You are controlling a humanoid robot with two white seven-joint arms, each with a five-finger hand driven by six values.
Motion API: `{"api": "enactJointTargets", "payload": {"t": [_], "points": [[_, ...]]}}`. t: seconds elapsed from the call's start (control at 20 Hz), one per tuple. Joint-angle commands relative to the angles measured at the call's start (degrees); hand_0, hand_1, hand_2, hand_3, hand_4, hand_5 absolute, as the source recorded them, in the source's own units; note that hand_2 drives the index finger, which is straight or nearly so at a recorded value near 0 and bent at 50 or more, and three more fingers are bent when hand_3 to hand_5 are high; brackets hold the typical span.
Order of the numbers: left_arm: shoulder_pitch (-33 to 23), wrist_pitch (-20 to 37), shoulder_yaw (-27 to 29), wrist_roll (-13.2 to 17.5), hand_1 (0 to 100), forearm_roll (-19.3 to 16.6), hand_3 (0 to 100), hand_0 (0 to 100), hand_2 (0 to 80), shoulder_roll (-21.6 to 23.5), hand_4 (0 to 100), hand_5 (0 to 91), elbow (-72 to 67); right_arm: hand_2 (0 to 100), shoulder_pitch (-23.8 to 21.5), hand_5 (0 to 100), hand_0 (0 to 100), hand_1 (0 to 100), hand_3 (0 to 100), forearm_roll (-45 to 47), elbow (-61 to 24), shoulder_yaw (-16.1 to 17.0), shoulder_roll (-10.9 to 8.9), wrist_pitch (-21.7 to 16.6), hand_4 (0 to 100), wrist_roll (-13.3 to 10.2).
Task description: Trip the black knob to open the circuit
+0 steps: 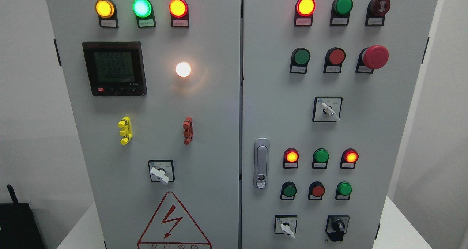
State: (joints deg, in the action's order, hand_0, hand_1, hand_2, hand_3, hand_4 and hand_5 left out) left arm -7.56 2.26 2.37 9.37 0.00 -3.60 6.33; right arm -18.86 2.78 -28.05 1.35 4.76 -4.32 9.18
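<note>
Control cabinet, two doors, no robot hand in the picture

Head view: grey cabinet (pixel 219 132) with two doors, seam down the middle. Black knob (pixel 337 227) at lower right of right door, on a black plate, its pointer roughly upright. Just left of it, white knob (pixel 286 227) on a white plate. Neither hand shows, so the fingers' state cannot be told. Left door: three lit lamps across the top, amber (pixel 104 8), green (pixel 142 7), red (pixel 178 7); meter (pixel 114 68) below; white lamp (pixel 183 69) lit beside it; yellow clip (pixel 125 130) and red clip (pixel 188 130); white selector (pixel 160 174); warning triangle (pixel 172 221) at the bottom edge. Right door: red mushroom button (pixel 375 56) upper right; latch (pixel 261 163) near the seam; rows of red and green lamps and buttons
</note>
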Motion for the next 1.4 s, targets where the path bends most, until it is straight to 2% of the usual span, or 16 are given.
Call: {"api": "enactJointTargets", "payload": {"t": [0.0,0.25,0.4,0.55,0.65,0.8,1.15,1.35], "points": [[0.00,-0.06,0.00,0.03,39,-1.32,0,12,0.0,0.00,0,0.0,0.00,0,-2.84,0,0,7,4,0.03,-26.24,1.99,1.21,-0.69,0,0.31],[0.00,0.03,0.00,0.03,39,-1.32,0,12,0.0,0.00,0,0.0,0.00,0,-5.39,0,0,6,6,0.03,-36.09,1.03,1.13,-6.04,0,0.05],[0.00,-0.06,0.00,0.03,39,-1.32,0,12,0.0,0.00,0,0.0,0.00,0,-5.83,0,0,4,7,0.03,-40.66,-0.73,0.95,-9.64,0,-0.48],[0.00,0.03,0.00,0.03,39,-1.32,0,12,0.0,0.00,0,0.0,0.00,0,-6.36,0,0,2,7,0.03,-44.27,-1.87,0.51,-14.03,0,-3.28],[0.00,-0.06,0.00,0.03,39,-1.32,0,12,0.0,0.00,0,0.0,0.00,0,-6.36,0,0,1,9,-0.06,-46.73,-2.05,0.07,-15.54,0,-4.51],[0.00,-0.06,0.00,0.03,39,-1.32,0,12,0.0,0.00,0,0.0,0.00,0,-6.10,0,0,2,11,0.03,-51.64,-1.35,0.25,-15.89,0,-5.05],[0.00,-0.06,0.00,0.03,39,-1.32,0,12,0.0,0.00,0,0.0,0.00,0,-5.66,0,0,1,14,0.03,-62.46,-1.52,0.16,-15.89,2,-7.86],[0.00,0.03,0.00,0.03,39,-1.32,0,12,0.0,0.00,0,0.0,0.00,0,-5.13,0,0,1,17,0.03,-66.94,-0.56,-0.28,-15.19,5,-8.04]]}}
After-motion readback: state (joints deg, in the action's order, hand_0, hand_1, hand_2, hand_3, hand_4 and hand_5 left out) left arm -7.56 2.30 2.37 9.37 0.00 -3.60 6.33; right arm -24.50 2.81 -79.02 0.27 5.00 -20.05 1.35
